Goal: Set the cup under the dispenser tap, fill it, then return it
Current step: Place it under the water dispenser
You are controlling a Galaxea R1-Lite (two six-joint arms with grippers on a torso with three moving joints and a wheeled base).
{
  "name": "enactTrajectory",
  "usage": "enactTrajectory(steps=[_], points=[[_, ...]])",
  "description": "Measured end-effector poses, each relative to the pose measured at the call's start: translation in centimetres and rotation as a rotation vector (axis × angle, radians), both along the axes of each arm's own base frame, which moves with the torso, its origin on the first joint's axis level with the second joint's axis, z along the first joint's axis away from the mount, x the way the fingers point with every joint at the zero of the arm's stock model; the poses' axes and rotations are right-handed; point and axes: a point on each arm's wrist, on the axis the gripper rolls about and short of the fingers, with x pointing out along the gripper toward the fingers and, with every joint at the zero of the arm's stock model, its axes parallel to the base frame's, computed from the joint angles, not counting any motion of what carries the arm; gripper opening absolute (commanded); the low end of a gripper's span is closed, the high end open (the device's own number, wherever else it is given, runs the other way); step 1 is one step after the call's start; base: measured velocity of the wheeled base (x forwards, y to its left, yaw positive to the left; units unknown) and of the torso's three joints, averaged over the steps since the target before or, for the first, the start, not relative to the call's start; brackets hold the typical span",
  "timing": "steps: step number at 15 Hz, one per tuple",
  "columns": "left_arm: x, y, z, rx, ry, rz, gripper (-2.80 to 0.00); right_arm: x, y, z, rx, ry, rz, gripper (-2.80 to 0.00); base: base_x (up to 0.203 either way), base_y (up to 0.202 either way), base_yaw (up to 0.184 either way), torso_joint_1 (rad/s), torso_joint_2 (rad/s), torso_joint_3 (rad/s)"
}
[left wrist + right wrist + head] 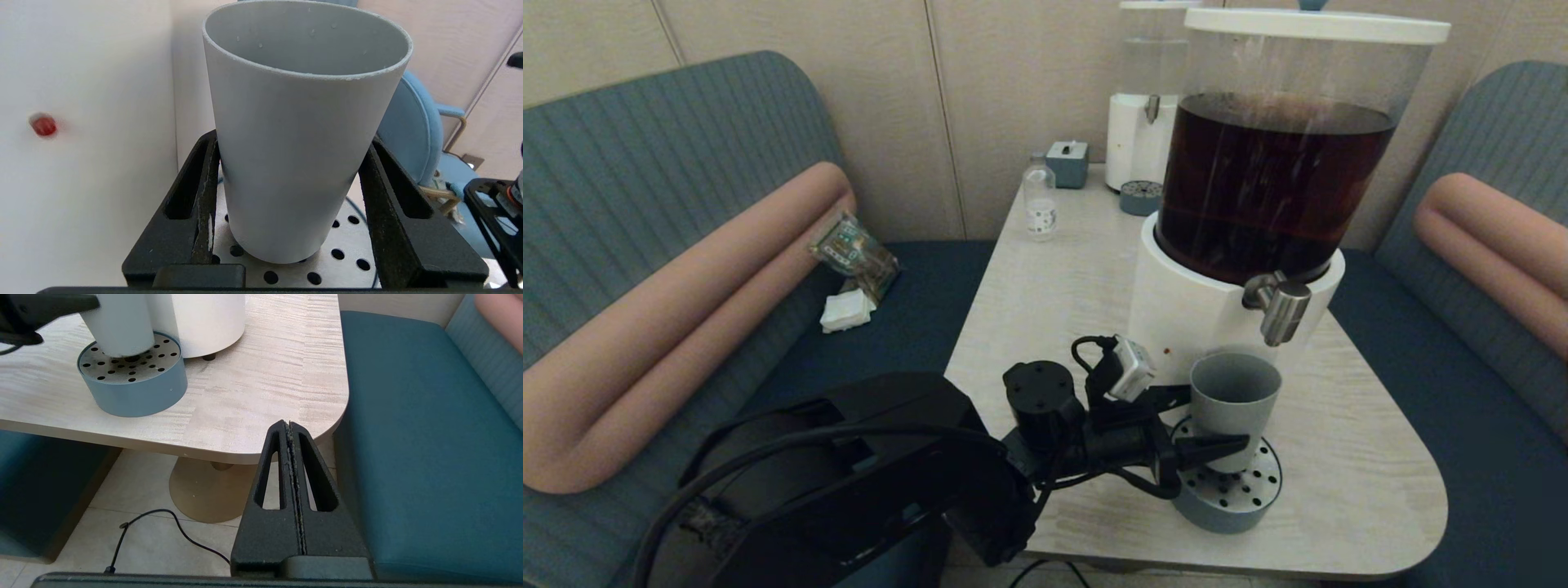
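Your left gripper point(1205, 425) clasps the cup point(1235, 400) on the drip tray point(1229, 494), seemingly empty; filling and return remain.

The black left arm is reaching forward from the lower left of the head view, its wrist level and its black two-fingered left gripper point(1205, 425) clamping the lower body of the small grey-blue tapered plastic cup point(1232, 404), one finger point(192, 212) pressing on each side. The black right gripper point(291, 428) is hanging low and apart, fingers pressed together.
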Motion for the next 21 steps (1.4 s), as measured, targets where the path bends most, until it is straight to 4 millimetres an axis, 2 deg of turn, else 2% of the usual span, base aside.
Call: enactTrajectory(steps=[10,11,12,21], points=[[0.4,-0.3,-1.1,0.004,0.007,0.012,-2.8,0.0,0.0,0.0,0.0,0.0,0.0,-2.8,0.0,0.0,0.0,0.0,0.0,0.0],[0.4,-0.3,-1.1,0.005,0.007,0.012,-0.96,0.0,0.0,0.0,0.0,0.0,0.0,-2.8,0.0,0.0,0.0,0.0,0.0,0.0],[0.4,-0.3,-1.1,0.006,0.008,0.012,0.0,0.0,0.0,0.0,0.0,0.0,0.0,-2.8,0.0,0.0,0.0,0.0,0.0,0.0],[0.2,-0.2,-1.1,0.012,0.014,0.014,0.0,0.0,0.0,0.0,0.0,0.0,0.0,-2.8,0.0,0.0,0.0,0.0,0.0,0.0]])
